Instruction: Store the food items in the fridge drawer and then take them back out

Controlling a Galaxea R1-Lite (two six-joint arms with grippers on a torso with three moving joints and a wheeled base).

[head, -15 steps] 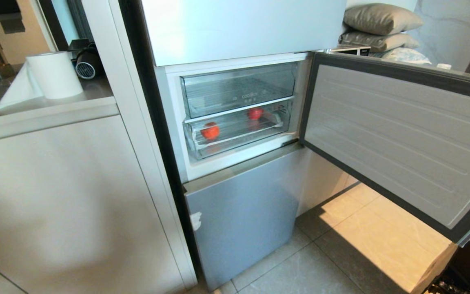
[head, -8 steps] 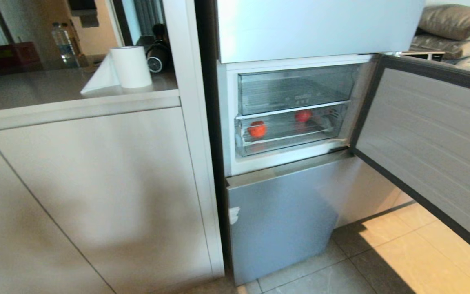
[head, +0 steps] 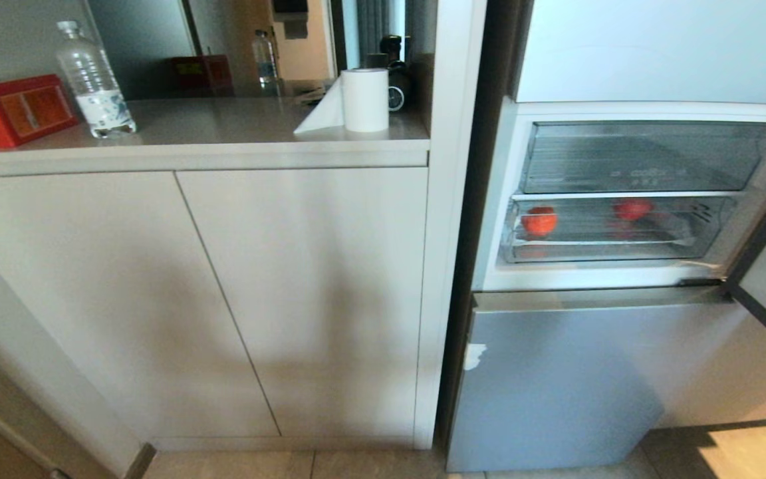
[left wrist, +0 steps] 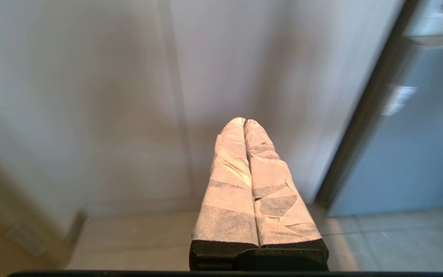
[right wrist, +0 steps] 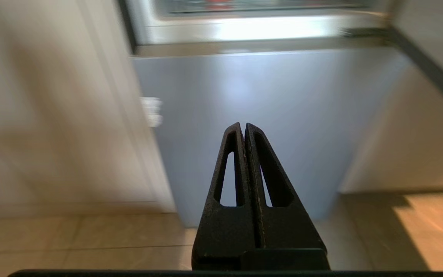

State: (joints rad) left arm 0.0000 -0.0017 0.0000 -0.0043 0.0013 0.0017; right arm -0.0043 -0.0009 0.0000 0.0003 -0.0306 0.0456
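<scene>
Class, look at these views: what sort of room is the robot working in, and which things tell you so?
Most likely a home kitchen: an open fridge with clear drawers, a countertop over cabinet doors, and a paper towel roll.

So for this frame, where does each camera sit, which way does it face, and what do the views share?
Head: high, looking down at cabinet and open fridge; red fruits in fridge drawer; no arms.
Left wrist: low, facing cabinet; shut left gripper.
Right wrist: low, facing grey lower fridge door; shut right gripper.
All share that door.
</scene>
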